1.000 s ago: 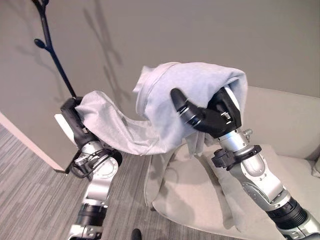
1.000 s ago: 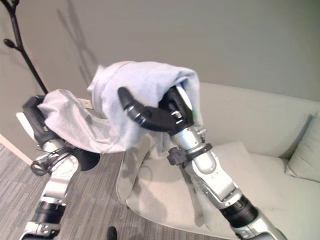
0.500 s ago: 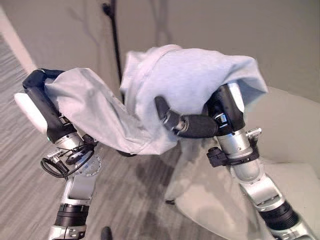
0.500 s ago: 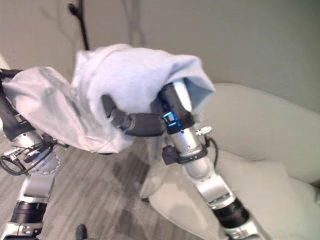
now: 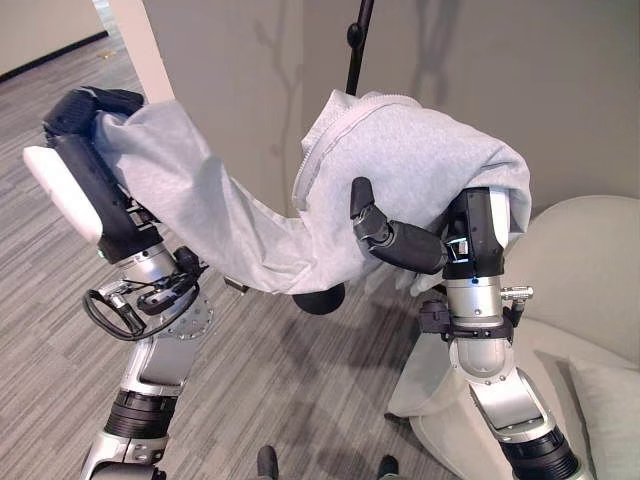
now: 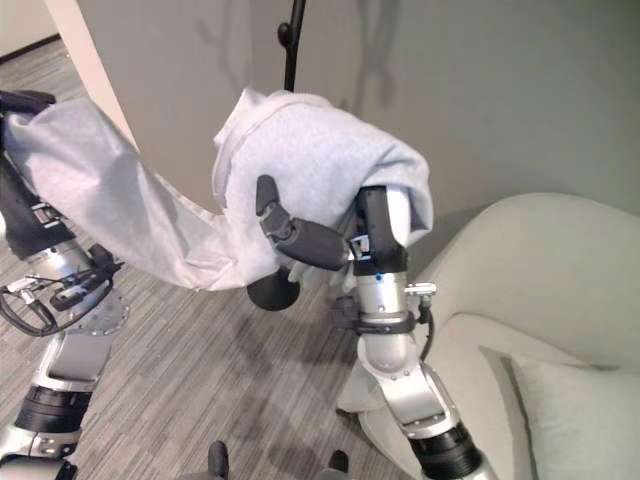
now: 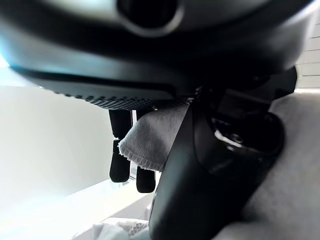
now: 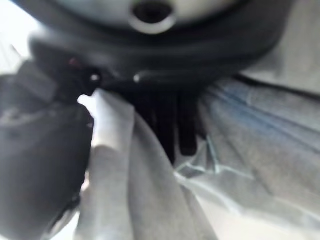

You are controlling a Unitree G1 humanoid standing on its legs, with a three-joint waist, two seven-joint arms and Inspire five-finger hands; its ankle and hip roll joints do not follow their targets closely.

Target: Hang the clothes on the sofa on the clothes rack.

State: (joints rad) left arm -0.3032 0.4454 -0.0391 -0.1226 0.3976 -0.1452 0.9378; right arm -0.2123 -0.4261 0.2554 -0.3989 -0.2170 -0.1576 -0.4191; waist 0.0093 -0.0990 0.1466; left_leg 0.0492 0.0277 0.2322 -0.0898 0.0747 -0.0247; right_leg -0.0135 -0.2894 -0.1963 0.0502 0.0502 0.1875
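Observation:
A light grey sweatshirt (image 5: 410, 150) hangs in the air, draped across both hands. Its body lies over my right hand (image 5: 405, 245); the thumb sticks out in front of the cloth, and the right wrist view shows straight fingers (image 8: 172, 125) beneath it. One sleeve (image 5: 190, 190) stretches to my raised left hand (image 5: 95, 105), whose fingers curl over the sleeve's end. In the left wrist view a tip of cloth (image 7: 150, 142) sits between thumb and fingers. The black clothes rack pole (image 5: 357, 40) rises just behind the sweatshirt, and its round base (image 5: 320, 298) is on the floor below.
A beige sofa (image 5: 585, 260) with a cushion (image 5: 610, 400) stands on the right, beside my right arm. A grey wall runs behind the rack, with a wall corner (image 5: 130, 40) at the upper left. Grey striped carpet (image 5: 270, 390) covers the floor.
The whole picture has swung left, so the sofa now sits at the right edge and the rack's pole and base are central. Both hands still carry the sweatshirt; the left hand is raised higher.

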